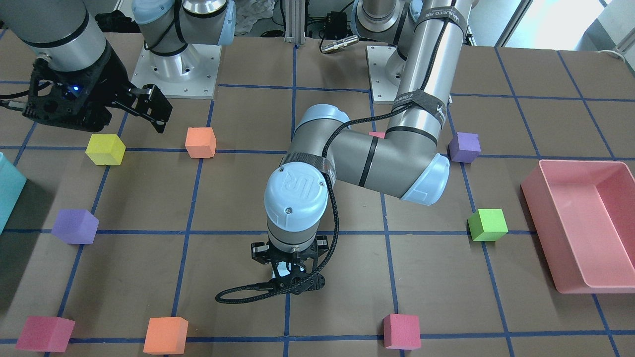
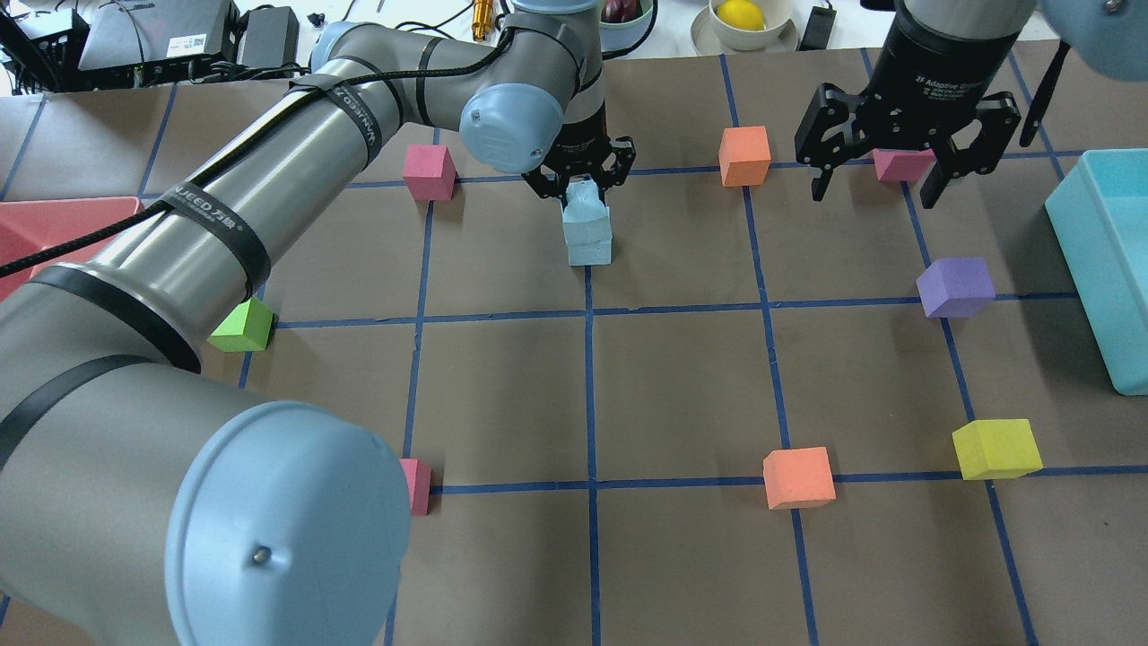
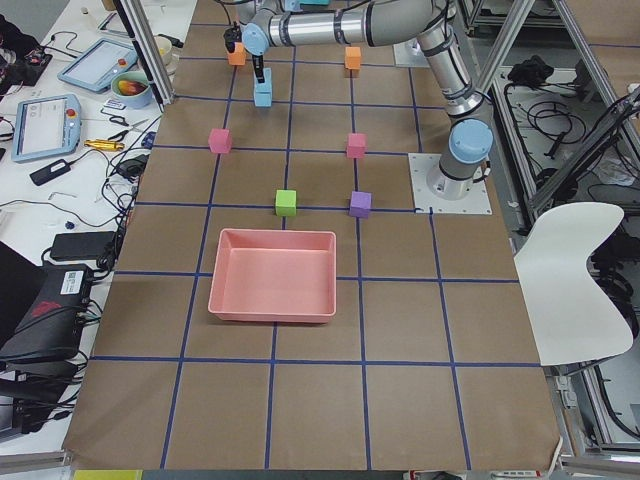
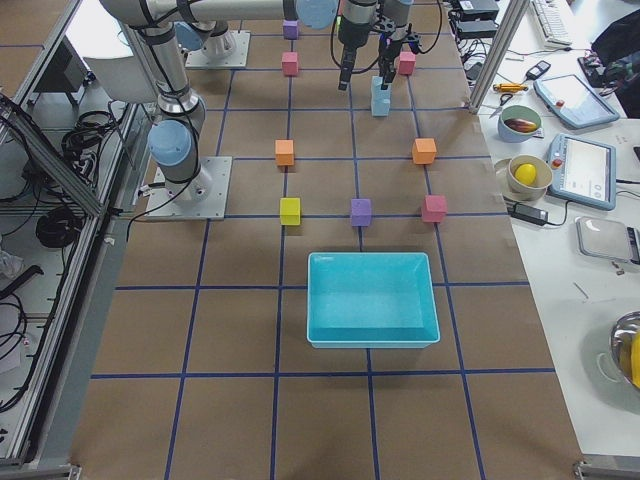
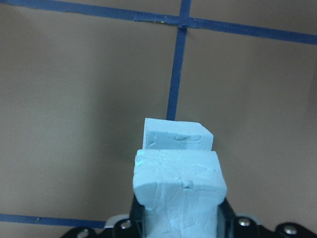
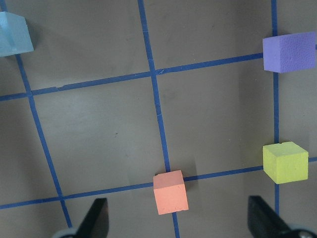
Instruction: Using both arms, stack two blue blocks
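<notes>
My left gripper (image 2: 581, 179) is shut on a pale blue block (image 2: 581, 199) and holds it right over the second blue block (image 2: 592, 244), which stands on the table at a grid line. The two read as one column; I cannot tell whether they touch. In the left wrist view the held block (image 5: 178, 188) is squeezed between the fingers, with the lower block (image 5: 177, 135) just beyond it. My right gripper (image 2: 888, 175) is open and empty, up above the table to the right of the stack. The stack shows at the top left of the right wrist view (image 6: 14, 33).
Bare table lies under my right gripper, with an orange cube (image 2: 744, 154) beside it. Purple (image 2: 956, 287), yellow (image 2: 995, 449), orange (image 2: 798, 477), green (image 2: 242, 326) and pink (image 2: 429, 172) cubes dot the table. A teal bin (image 2: 1108, 269) stands at the right, a pink bin (image 1: 580, 223) at the left.
</notes>
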